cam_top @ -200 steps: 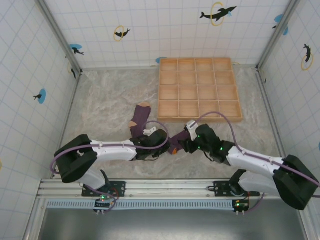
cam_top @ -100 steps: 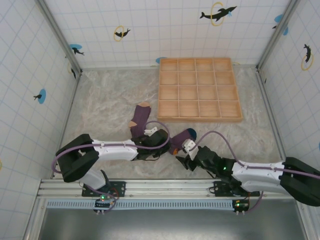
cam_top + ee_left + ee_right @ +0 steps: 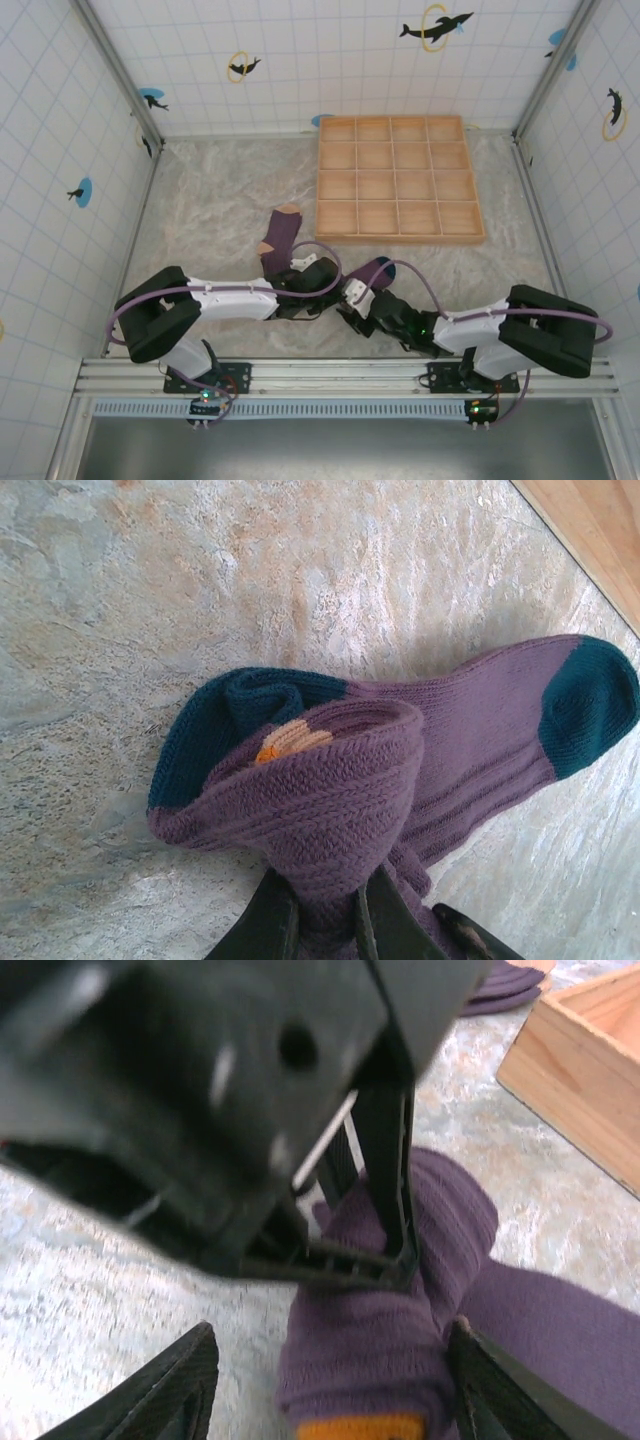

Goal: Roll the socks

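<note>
Soft, light, springy knit: the folded sock (image 3: 470, 730) at the bench's (image 3: 200, 200) 6 o'clock would likely unroll unless pinned at its thick fold. The left tool (image 3: 322, 920) is clamped on that fold; the right tool (image 3: 335, 1385) straddles it, fingers apart. The second sock (image 3: 281, 232) lies toward 10 o'clock.

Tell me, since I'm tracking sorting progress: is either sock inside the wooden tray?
No, one sock and the other sock both lie on the tabletop, one in front of the wooden tray, the other to the left of it.
</note>
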